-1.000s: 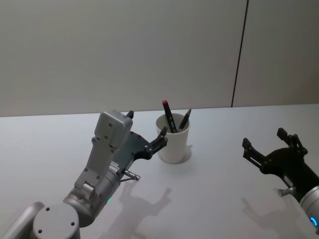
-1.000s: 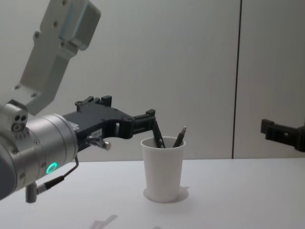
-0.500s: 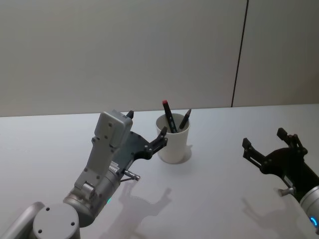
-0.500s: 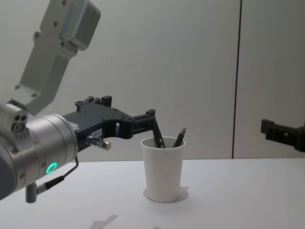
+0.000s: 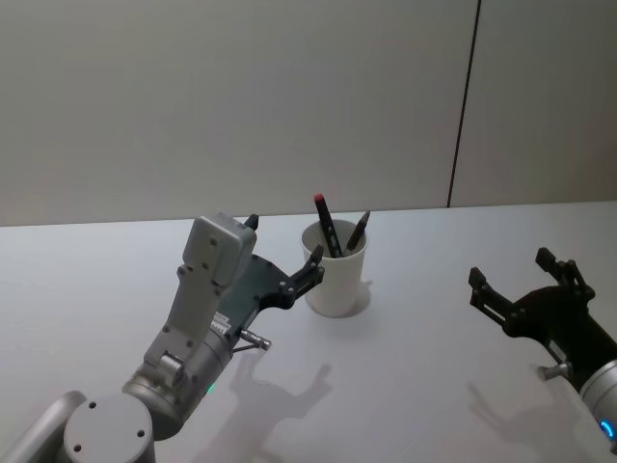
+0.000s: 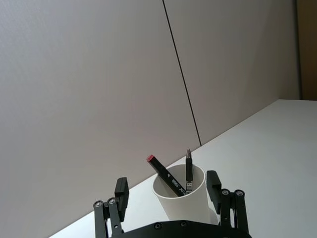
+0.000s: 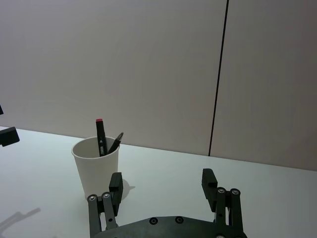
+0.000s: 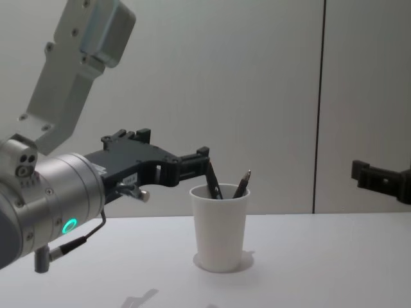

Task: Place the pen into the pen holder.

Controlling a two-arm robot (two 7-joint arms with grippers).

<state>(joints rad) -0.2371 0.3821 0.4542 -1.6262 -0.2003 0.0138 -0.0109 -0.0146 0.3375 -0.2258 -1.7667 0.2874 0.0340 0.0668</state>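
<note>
The pen holder (image 5: 335, 282) is a white paper cup standing upright on the table, also seen in the chest view (image 8: 220, 230). Two pens lean inside it: a black pen with a red cap (image 5: 326, 226) and a plain black pen (image 5: 358, 231). My left gripper (image 5: 284, 239) hovers just left of the cup at rim height, open and empty. In the left wrist view the cup (image 6: 182, 201) sits straight ahead of the spread fingers. My right gripper (image 5: 511, 267) hangs open and empty well to the right of the cup, pointing toward it (image 7: 96, 166).
The white table (image 5: 415, 386) runs back to a plain grey wall with a dark vertical seam (image 5: 463, 106). Free surface lies on all sides of the cup, widest between it and the right gripper.
</note>
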